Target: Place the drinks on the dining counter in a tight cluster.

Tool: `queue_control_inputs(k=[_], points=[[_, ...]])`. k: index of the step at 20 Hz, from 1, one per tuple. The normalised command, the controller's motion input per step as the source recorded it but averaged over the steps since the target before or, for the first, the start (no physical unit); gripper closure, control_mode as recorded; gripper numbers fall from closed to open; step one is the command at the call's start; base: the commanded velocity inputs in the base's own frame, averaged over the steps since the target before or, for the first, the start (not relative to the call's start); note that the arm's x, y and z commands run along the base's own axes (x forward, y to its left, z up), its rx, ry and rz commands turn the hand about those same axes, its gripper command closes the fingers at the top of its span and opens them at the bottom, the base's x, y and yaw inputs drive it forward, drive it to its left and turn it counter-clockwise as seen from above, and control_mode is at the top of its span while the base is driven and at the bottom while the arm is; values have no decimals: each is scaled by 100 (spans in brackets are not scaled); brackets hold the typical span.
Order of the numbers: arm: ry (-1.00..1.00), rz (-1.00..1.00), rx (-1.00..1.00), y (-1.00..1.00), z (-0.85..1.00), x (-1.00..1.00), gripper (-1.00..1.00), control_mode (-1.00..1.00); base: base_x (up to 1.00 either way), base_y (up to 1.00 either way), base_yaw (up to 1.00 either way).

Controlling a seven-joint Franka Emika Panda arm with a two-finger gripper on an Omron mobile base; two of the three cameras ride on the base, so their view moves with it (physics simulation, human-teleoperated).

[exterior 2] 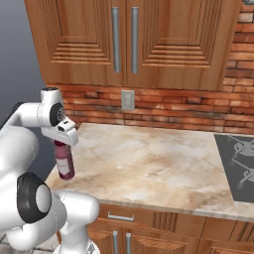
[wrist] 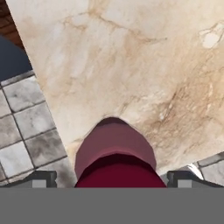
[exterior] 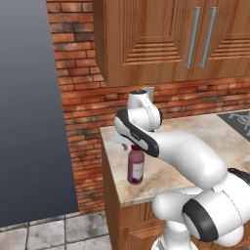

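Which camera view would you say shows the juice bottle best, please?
The left base view: the juice bottle shows its body and label. The right base view gives it about as large, at the counter's corner. The hand view looks down on its cap.

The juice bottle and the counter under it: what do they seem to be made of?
Juice bottle: probably glossy plastic or glass; the purple-red body has a faint sheen, with a pale label and a matte maroon cap. It cannot be told which.
Counter: looks like polished beige marble, from the brown veining across a smooth top; its front is ribbed brown wood.
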Motion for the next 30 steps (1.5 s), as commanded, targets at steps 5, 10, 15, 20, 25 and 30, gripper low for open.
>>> queue_control_inputs(k=[5, 10, 15, 20, 25, 30], points=[[1, -10, 0, 0, -21, 0, 100, -100, 0, 0, 0], [1, -7, 0, 0, -9, 0, 100, -100, 0, 0, 0], [0, -1, -1, 0, 12, -5, 100, -100, 0, 0, 0], [0, 0, -1, -2, 31, -7, 100, -100, 0, 0, 0], [0, 0, 0, -17, 35, -11, 100, -100, 0, 0, 0], [0, 1, 0, -30, 18, -4, 100, -100, 0, 0, 0]])
